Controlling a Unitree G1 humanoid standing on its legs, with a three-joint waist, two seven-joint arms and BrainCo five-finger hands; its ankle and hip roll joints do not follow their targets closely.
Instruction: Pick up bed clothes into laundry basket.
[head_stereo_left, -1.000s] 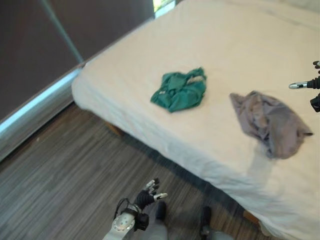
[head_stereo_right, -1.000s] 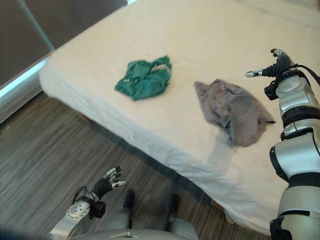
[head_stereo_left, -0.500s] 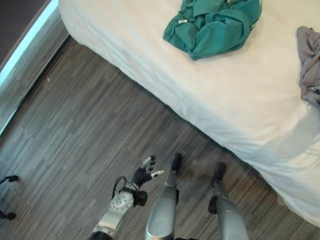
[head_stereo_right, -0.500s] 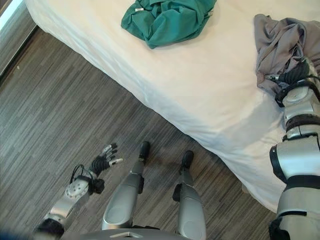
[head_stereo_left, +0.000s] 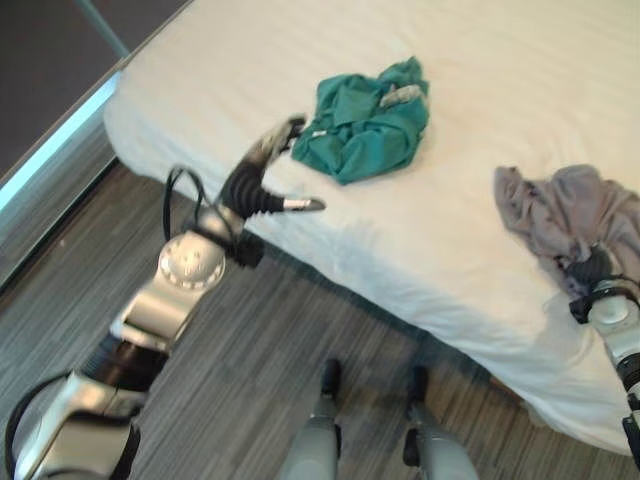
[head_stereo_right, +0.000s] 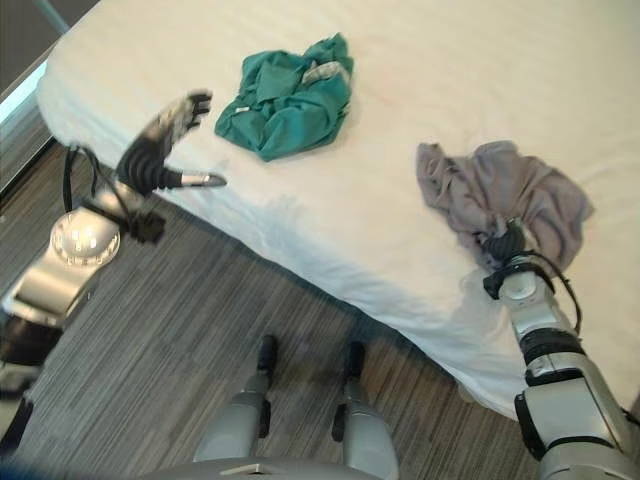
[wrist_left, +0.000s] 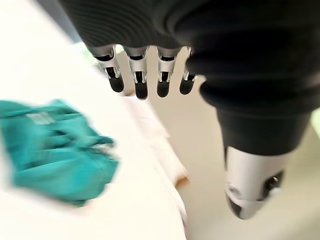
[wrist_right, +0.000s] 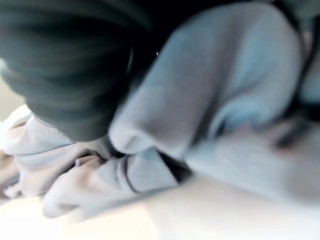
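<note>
Two garments lie on the white bed (head_stereo_left: 500, 70): a crumpled green one (head_stereo_left: 366, 122) near the front left edge and a crumpled grey one (head_stereo_left: 582, 216) to the right. My left hand (head_stereo_left: 255, 178) hovers open over the bed's edge, just left of the green garment (wrist_left: 50, 147), with its straight fingers (wrist_left: 141, 82) pointing at it. My right hand (head_stereo_right: 505, 245) grips the near edge of the grey garment (wrist_right: 210, 100), and the cloth bunches right against it.
The bed's front edge (head_stereo_right: 330, 270) runs diagonally across the view, with dark wood-look floor (head_stereo_left: 230, 400) below it. A dark wall with a pale strip (head_stereo_left: 50, 150) along its base stands at the left.
My left arm has risen from down by the floor to the bed's edge beside the green garment. The right hand has come down and closed on the grey garment. The camera has shifted.
</note>
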